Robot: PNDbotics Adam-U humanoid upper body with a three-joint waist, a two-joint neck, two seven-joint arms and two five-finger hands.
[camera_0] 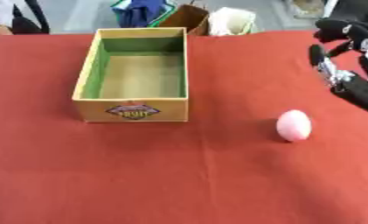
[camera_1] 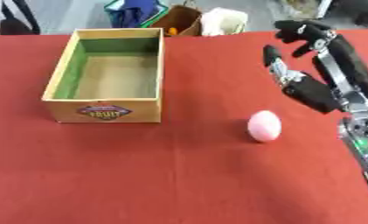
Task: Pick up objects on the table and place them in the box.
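Observation:
A pink ball (camera_0: 293, 125) stands on the red tablecloth (camera_0: 179, 175), to the right of the box and nearer the front. The box (camera_0: 130, 109) is yellow cardboard with a green inner lining and a fruit label on its front wall; nothing shows inside it. My right hand (camera_1: 313, 92) hovers above the table at the right, behind and to the right of the ball and apart from it. Its fingers (camera_1: 301, 31) are spread and slightly bent, the thumb (camera_1: 272, 59) points up, and it holds nothing. My left hand shows in no view.
Beyond the table's far edge stand a blue bag (camera_0: 144, 11), a brown bag (camera_0: 188, 17) and a white bag (camera_0: 231, 21). Bare red cloth stretches across the front and between box and ball.

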